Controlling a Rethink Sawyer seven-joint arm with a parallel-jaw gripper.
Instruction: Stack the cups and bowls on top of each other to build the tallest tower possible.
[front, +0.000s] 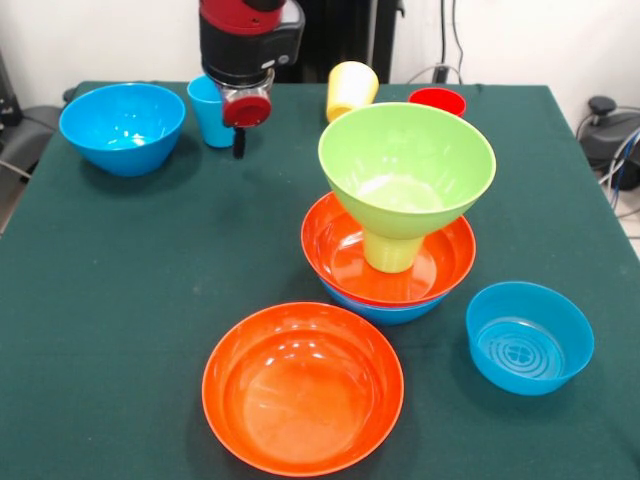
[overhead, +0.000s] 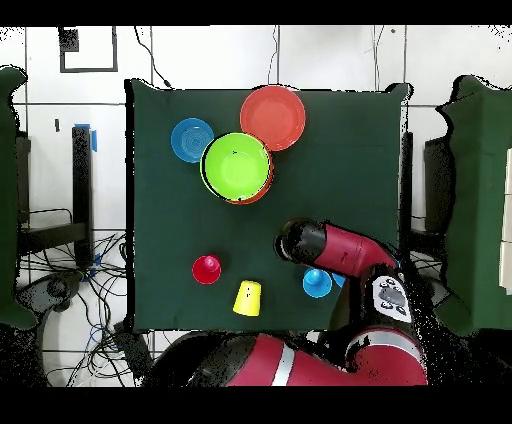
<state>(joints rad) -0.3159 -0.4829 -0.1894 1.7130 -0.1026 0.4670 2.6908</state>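
Nearest me on the green table (front: 120, 300) lay a wide orange plastic bowl (front: 302, 400); behind it the tower (front: 400, 215) stood; beyond, the gripper (front: 240, 135) hung beside a blue tapered cup (front: 208, 112), its opening impossible to judge.

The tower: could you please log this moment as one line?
tower: blue bowl, orange bowl, green cup, green bowl | gripper: beside blue cup, grip unclear | loose: orange bowl, yellow cup

No readable text or labels
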